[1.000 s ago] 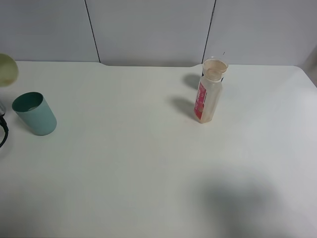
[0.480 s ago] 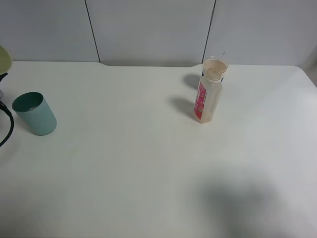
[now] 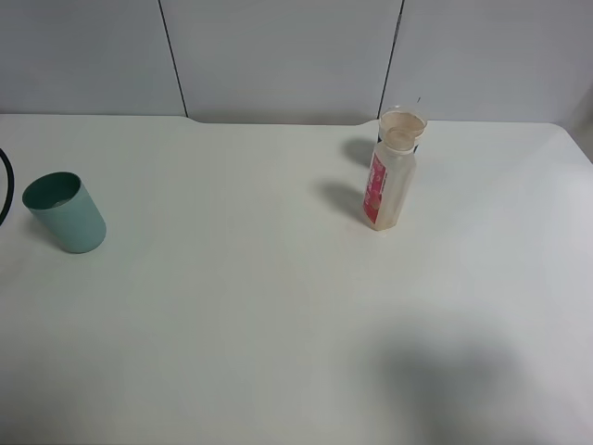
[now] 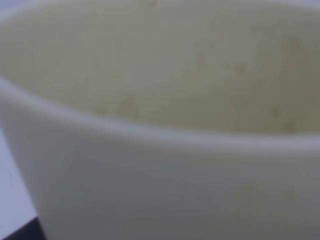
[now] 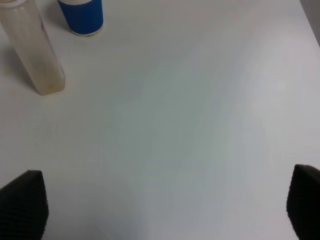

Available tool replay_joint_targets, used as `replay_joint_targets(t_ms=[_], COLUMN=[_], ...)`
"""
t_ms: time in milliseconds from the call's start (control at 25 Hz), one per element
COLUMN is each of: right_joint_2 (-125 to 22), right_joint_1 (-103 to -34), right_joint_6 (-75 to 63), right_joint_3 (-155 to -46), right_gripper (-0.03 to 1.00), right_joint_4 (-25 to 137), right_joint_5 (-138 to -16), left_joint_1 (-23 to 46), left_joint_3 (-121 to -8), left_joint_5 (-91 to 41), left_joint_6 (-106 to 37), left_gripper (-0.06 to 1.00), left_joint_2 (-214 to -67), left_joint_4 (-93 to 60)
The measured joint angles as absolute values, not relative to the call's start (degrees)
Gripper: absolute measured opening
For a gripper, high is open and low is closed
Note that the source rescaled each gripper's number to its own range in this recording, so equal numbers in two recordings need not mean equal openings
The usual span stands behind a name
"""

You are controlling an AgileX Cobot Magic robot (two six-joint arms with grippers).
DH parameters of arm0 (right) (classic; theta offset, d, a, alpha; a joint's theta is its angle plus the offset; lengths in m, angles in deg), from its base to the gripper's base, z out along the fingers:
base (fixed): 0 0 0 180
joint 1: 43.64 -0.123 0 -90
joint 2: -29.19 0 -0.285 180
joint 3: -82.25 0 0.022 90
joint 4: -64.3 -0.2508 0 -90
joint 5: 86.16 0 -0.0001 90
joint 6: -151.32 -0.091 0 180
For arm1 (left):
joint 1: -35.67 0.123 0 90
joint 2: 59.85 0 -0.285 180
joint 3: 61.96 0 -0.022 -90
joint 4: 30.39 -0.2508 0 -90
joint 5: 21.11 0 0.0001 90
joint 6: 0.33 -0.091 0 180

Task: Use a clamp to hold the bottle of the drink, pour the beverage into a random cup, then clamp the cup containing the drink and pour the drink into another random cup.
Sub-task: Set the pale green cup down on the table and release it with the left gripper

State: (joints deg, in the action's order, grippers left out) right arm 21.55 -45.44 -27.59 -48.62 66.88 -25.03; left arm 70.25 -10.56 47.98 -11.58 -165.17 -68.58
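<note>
From high up, the teal cup stands at the table's left, mouth up, leaning slightly; the bottle stands upright right of centre; my left wrist sees only the yellow-green tumbler, pinched in my left claw; my right claw gapes wide, empty, over bare table.

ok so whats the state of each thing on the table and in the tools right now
bottle: upright on the table, cap off, a little tan drink left at the bottom
teal cup: upright on the table, not held
yellow-green cup: right up against the left wrist camera, off the table, stained inside
blue cup: upright behind the bottle
right tool: open, holding nothing
</note>
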Motion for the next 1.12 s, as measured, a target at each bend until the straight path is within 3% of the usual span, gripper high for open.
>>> replay_joint_targets(t_ms=[680,1120], right_joint_2=[21.5,21.5], right_joint_1=[-45.4,-45.4], right_joint_6=[-27.6,-27.6], right_joint_3=[-48.6,-48.6], right_gripper=[0.91,0.91], right_joint_4=[66.9,66.9], right_joint_5=[-25.0,-25.0], left_joint_1=[70.2,70.2], left_joint_3=[-11.1,-17.8], left_joint_5=[47.9,47.9], left_joint_6=[-9.0,-2.6], left_gripper=[0.02,0.02], left_joint_2=[-179.5,-183.3], left_joint_4=[-65.0,-71.0])
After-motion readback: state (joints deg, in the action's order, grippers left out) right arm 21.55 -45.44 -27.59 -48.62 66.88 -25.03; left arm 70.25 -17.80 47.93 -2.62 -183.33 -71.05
